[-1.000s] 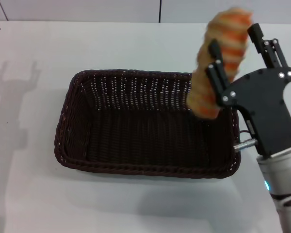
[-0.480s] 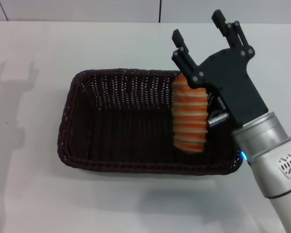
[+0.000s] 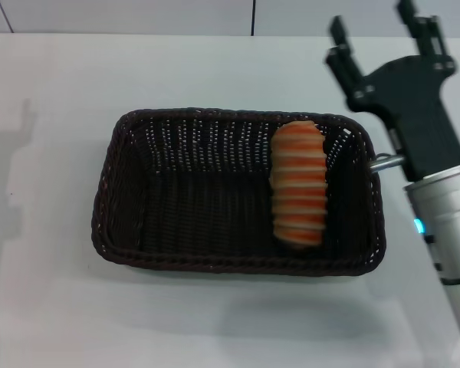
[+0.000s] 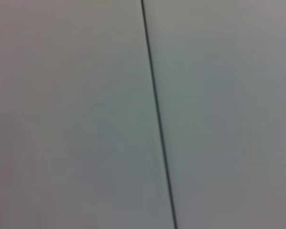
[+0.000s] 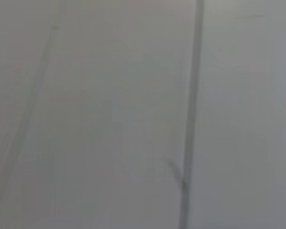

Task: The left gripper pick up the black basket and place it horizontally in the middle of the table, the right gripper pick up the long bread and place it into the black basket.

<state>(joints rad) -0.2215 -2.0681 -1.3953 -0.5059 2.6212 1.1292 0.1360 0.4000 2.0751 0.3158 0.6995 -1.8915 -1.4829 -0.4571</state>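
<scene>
You have the black basket (image 3: 238,192) lying lengthwise across the middle of the table (image 3: 54,307), its long sides running left to right. Inside it, toward the right end, the long bread (image 3: 298,184) rests on the woven floor, pointing from the far wall toward the near wall, with its near tip close to the braided rim. The rest of the basket's floor holds nothing else you can see.

Your right gripper (image 3: 379,34) hangs above the table just past the basket's far right corner, fingers spread apart and holding nothing, clear of the bread. Your left gripper does not appear in the head view. Both wrist views give you only a plain pale surface crossed by a thin dark line. No readable writing or label shows anywhere.
</scene>
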